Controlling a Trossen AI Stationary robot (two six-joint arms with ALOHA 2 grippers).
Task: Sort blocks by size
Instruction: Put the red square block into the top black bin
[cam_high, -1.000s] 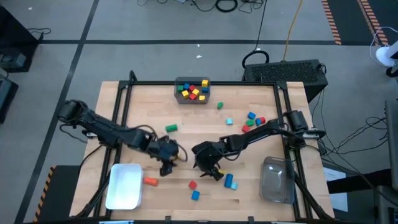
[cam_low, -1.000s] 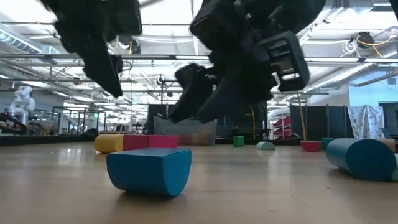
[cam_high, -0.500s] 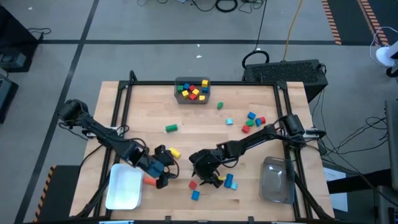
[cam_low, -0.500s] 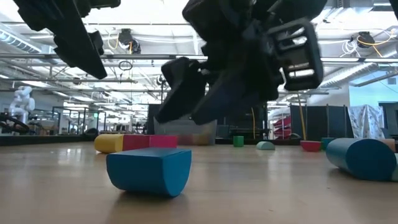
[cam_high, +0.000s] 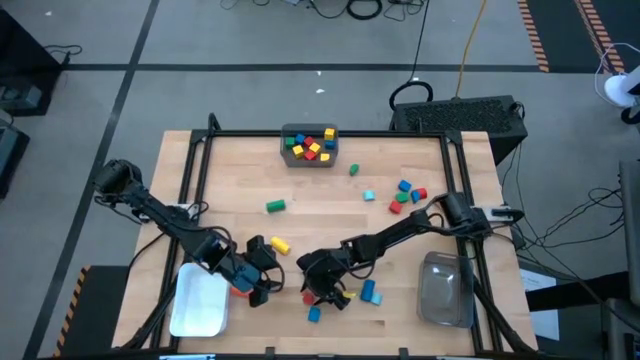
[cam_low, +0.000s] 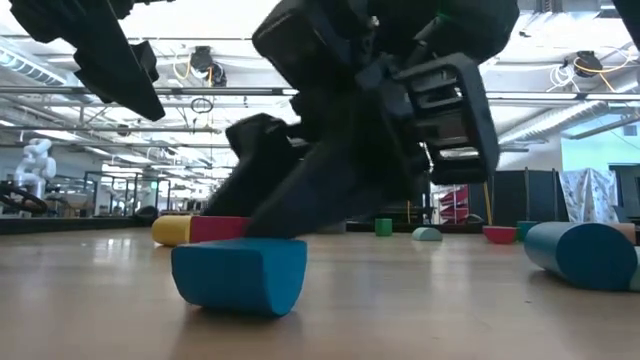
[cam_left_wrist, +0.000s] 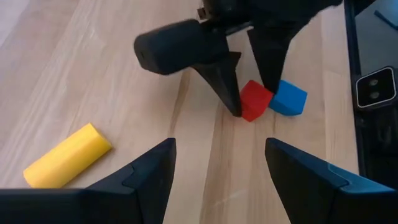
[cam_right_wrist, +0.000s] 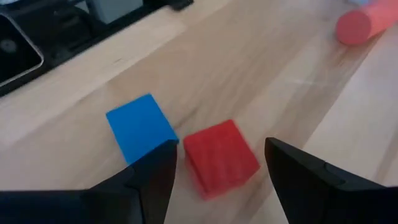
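Note:
My right gripper (cam_high: 318, 293) (cam_right_wrist: 219, 144) is low over the near middle of the table, open. Its fingers stand on either side of a red cube (cam_right_wrist: 221, 155) (cam_left_wrist: 255, 99), which lies flat on the wood. A blue cube (cam_right_wrist: 142, 127) (cam_left_wrist: 289, 98) lies right beside the red one. My left gripper (cam_high: 262, 283) (cam_left_wrist: 217, 149) hangs open above the table between the white bin (cam_high: 200, 298) and the right gripper, with nothing between its fingers. A yellow cylinder (cam_high: 280, 244) (cam_left_wrist: 65, 155) lies on its side just beyond it.
An orange-red cylinder (cam_high: 240, 290) lies by the white bin. A blue cylinder (cam_high: 368, 291) lies right of the right gripper. A grey bin (cam_high: 309, 146) with several blocks stands at the far edge, a clear bin (cam_high: 445, 290) at the near right. Loose blocks (cam_high: 405, 192) lie toward the far right.
My left gripper has swung toward the table's near edge and the white bin and has turned a little, uncovering the yellow cylinder. My right gripper has gone down and toward the near left, coming to straddle the red cube. Both have stayed open.

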